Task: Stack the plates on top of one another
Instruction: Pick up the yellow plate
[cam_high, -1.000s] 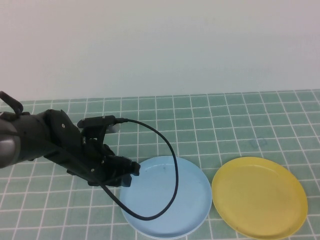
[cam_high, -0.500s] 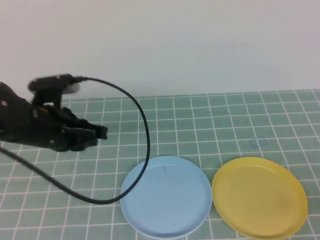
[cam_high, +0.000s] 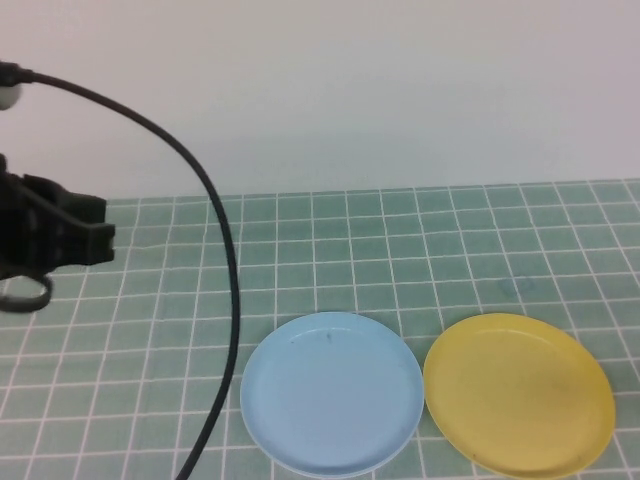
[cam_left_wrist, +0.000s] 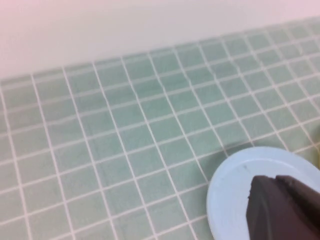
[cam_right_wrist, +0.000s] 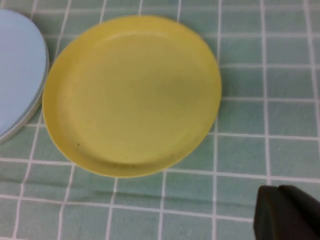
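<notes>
So the job looks partly done, as far as I can judge. The light blue plate (cam_high: 332, 393) lies flat on the counter (cam_high: 400, 250), which is covered with a green mat of squares, toward the front and about in the middle. In the right wrist view a thin pale edge shows just under the blue rim, so I think the white plate (cam_right_wrist: 25, 122) is already below it, but only that sliver can be seen, so I am not sure. The yellow plate (cam_high: 518, 394) lies flat by itself just beside the blue one, on the robot's right side. Their rims come very close, but I cannot tell if they touch. Nothing sits on the yellow plate, and nothing sits on the blue one. The left gripper (cam_left_wrist: 284, 210) is off at the left edge of the counter, well apart from both plates and up off the mat. Its jaws are pressed together and hold nothing. A black cable (cam_high: 215, 300) hangs from that arm down past the blue plate. The right gripper (cam_right_wrist: 286, 212) is near the yellow plate, above the mat just beside its rim. Its jaws are closed too, with nothing in them. What is left, I think, is to lift the yellow plate and set it on top of the blue one.
</notes>
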